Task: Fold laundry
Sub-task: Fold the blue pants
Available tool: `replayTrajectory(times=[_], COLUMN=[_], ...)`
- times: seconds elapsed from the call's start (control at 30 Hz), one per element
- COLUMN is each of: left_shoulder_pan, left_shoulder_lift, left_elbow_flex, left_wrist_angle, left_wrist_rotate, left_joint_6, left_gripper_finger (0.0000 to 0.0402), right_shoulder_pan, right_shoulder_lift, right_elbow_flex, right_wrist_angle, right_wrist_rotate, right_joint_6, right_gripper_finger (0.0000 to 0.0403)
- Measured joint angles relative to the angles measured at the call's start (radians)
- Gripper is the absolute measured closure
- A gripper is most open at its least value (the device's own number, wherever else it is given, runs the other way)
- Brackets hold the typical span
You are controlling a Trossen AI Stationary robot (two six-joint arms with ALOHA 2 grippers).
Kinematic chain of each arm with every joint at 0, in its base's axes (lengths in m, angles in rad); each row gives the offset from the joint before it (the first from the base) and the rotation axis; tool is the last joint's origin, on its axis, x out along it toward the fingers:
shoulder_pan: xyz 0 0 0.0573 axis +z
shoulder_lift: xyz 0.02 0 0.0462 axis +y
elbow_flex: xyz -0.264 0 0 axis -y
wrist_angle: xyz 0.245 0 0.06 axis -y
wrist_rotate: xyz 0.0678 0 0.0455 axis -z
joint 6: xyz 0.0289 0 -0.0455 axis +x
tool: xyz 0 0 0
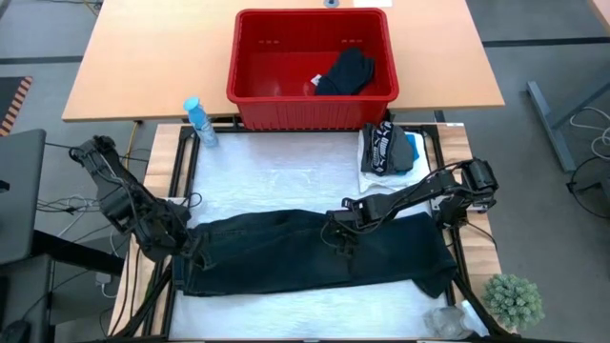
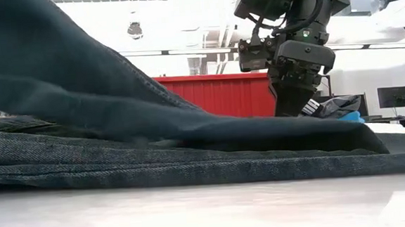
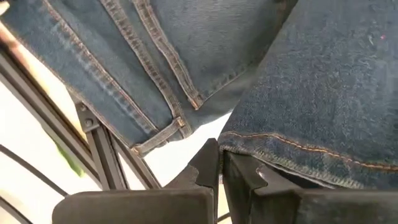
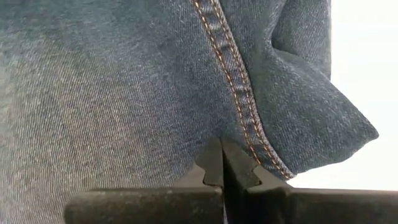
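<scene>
Dark denim trousers (image 1: pixel 286 252) from the laundry lie lengthwise across the white table cover. My left gripper (image 1: pixel 186 246) is shut at their left end, where one leg's hem rises off the layer beneath (image 2: pixel 45 67). My right gripper (image 1: pixel 335 233) is shut on the cloth at their middle, pointing steeply down (image 2: pixel 290 111). A folded pile of white, black and teal garments (image 1: pixel 386 152) rests at the far right. A black garment (image 1: pixel 345 71) lies in the red basket (image 1: pixel 257 90). My left gripper (image 3: pixel 221 165) pinches the stitched hem edge (image 3: pixel 261 149) of one trouser leg between its two fingers, slanting down from the left. That leg end is lifted; the waistband lies lower, and the remainder is on the table. My right gripper (image 4: pixel 222 158) meets the denim with its shut fingertips just beside a double-stitched seam (image 4: pixel 245 134), coming steeply from above. Whether cloth is caught between the tips or only pressed, I cannot tell. A fold (image 4: pixel 323 118) stands up beside the fingers.
A blue spray bottle (image 1: pixel 200 122) stands at the far left corner. A small green plant (image 1: pixel 515 300) and a clear crumpled thing (image 1: pixel 448 319) sit at the near right. The black frame rails (image 1: pixel 181 181) border the table cover; bare white cover lies between trousers and basket.
</scene>
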Motion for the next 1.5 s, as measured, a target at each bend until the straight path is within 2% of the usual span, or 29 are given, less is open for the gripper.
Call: replayTrajectory(times=[0.1,0.2,0.47,0.57,0.67,0.77,1.0,1.17,1.3,1.5], left_shoulder_pan=[0.000,0.000,0.000,0.000,-0.007,-0.032,-0.072,-0.072,-0.072,-0.059], left_shoulder_lift=[0.000,0.000,-0.001,-0.009,-0.001,0.030,0.218,0.338,0.377,0.382], left_elbow_flex=[0.000,0.000,0.000,-0.001,0.020,0.034,0.041,0.099,0.113,0.068], left_wrist_angle=[-0.002,-0.009,-0.023,0.053,0.108,0.102,0.080,-0.085,-0.197,-0.177], left_wrist_rotate=[-0.006,-0.016,-0.056,-0.107,-0.169,-0.262,-0.245,-0.275,-0.304,-0.320], left_joint_6=[0.030,0.068,0.098,0.121,0.181,0.221,0.441,0.491,0.529,0.574], left_gripper_finger=[0.0397,0.0376,0.0266,0.0223,0.0198,0.0192,0.0191,0.0191,0.0191,0.0191], right_shoulder_pan=[0.000,0.000,0.000,0.000,0.000,0.000,0.000,0.000,0.000,0.000], right_shoulder_lift=[0.000,0.000,0.000,0.000,0.000,0.000,0.000,0.000,0.000,0.000], right_elbow_flex=[0.000,0.000,0.000,0.000,0.000,0.000,0.000,0.000,0.000,0.000], right_wrist_angle=[-0.001,-0.003,-0.002,-0.002,-0.002,-0.001,-0.001,-0.001,0.001,0.001], right_wrist_rotate=[0.000,0.000,-0.003,-0.004,-0.004,-0.005,-0.005,-0.023,-0.027,-0.028], right_joint_6=[0.000,0.000,0.000,0.000,0.000,0.000,0.000,0.000,-0.003,-0.008], right_gripper_finger=[0.0387,0.0387,0.0387,0.0387,0.0387,0.0387,0.0386,0.0386,0.0385,0.0385])
